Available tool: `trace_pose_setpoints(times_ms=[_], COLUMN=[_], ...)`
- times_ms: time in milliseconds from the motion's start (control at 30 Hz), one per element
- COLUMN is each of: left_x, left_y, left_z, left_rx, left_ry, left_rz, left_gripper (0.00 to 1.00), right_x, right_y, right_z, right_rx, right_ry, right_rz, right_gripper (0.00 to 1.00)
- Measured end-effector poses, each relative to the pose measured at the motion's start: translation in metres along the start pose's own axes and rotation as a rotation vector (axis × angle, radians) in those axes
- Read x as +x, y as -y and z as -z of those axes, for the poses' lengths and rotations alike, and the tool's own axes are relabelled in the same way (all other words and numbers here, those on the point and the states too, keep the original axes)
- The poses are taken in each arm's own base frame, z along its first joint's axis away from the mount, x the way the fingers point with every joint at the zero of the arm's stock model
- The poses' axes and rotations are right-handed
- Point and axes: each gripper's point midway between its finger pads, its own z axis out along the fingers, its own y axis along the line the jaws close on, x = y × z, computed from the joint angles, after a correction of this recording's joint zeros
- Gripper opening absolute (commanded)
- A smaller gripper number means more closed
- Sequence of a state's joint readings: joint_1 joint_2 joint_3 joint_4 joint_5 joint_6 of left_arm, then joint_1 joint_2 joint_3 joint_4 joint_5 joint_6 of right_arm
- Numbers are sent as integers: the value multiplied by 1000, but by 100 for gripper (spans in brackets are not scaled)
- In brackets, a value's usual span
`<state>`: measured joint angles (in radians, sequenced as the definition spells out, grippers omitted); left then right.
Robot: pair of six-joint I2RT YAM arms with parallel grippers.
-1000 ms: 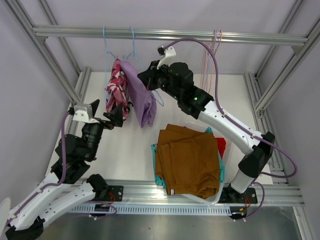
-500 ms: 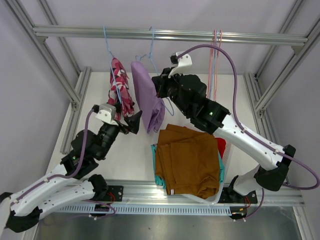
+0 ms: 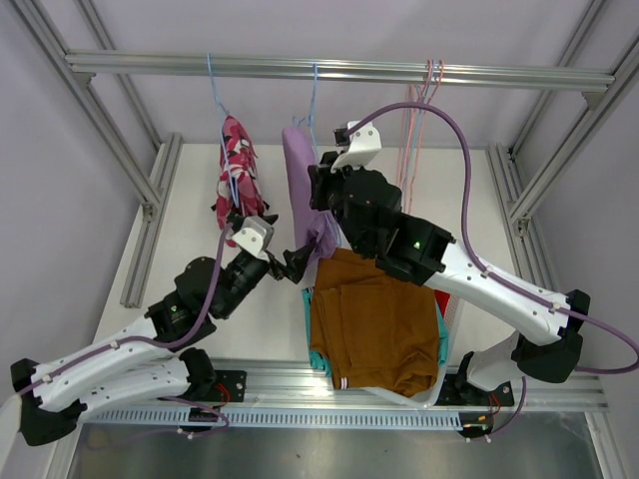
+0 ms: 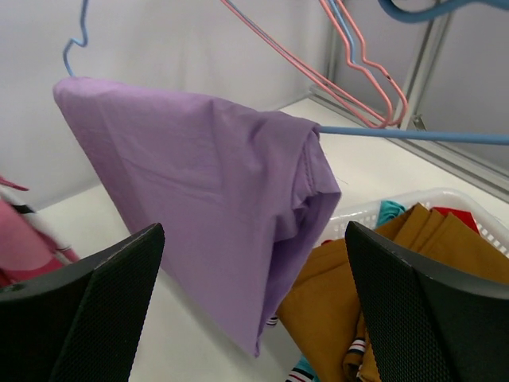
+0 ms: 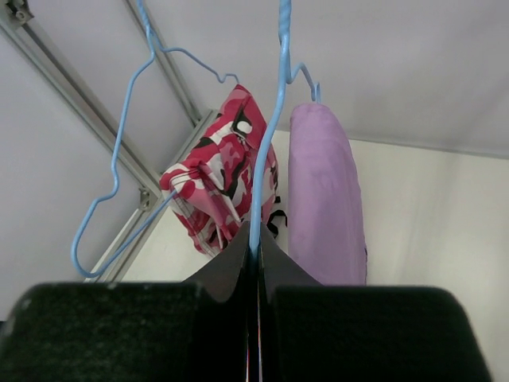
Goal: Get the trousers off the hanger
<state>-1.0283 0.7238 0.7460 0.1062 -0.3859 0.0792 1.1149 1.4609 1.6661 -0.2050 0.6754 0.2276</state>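
The lilac trousers (image 3: pixel 303 190) hang folded over a blue hanger (image 3: pixel 314 95) on the top rail. My right gripper (image 3: pixel 321 188) is shut on that hanger's wire (image 5: pixel 274 119), beside the lilac cloth (image 5: pixel 324 199). My left gripper (image 3: pixel 300 261) is open at the trousers' lower edge. In the left wrist view the lilac cloth (image 4: pixel 199 183) hangs between and beyond the wide-apart fingers (image 4: pixel 119 270), untouched. The camouflage trousers (image 3: pixel 238 180) hang on a second blue hanger (image 5: pixel 119 159) to the left. Rust-brown trousers (image 3: pixel 374 319) lie on top in the basket, over teal (image 3: pixel 312 344) and red (image 3: pixel 442 292) ones.
Empty pink hangers (image 3: pixel 424 110) hang on the rail (image 3: pixel 499 75) to the right of my right arm. The white basket (image 3: pixel 419 394) stands at the near right of the table. Aluminium frame posts (image 3: pixel 150 200) border both sides.
My right arm has slid the hanger with the lilac trousers to the right along the rail. My left arm has swung right, from beside the camouflage trousers to below the lilac ones.
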Motion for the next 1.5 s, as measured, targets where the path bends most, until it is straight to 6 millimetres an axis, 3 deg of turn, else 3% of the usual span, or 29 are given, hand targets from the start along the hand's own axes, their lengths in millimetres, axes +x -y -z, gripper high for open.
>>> trace_pose_setpoints(times_ms=[400,633,767,1100,1500], left_x=[21,65,74,72,59], left_y=[20,16,8,-11,-15], left_z=[-17,-38,-43,-44,-42], left_rx=[60,-15,-66,-123,-132], left_ry=[-48,-174,-205,-204,-163], left_rz=[-19,-93,-127,-143,-133], left_gripper=[99,99,100,99,100], right_x=[0,11,19,15,22], right_y=[1,-1,-1,6,5], right_z=[3,2,2,11,11], right_rx=[31,22,20,15,11], right_ry=[10,-8,-19,-5,-18], right_rz=[-1,6,14,3,12], right_gripper=[0,0,0,0,0])
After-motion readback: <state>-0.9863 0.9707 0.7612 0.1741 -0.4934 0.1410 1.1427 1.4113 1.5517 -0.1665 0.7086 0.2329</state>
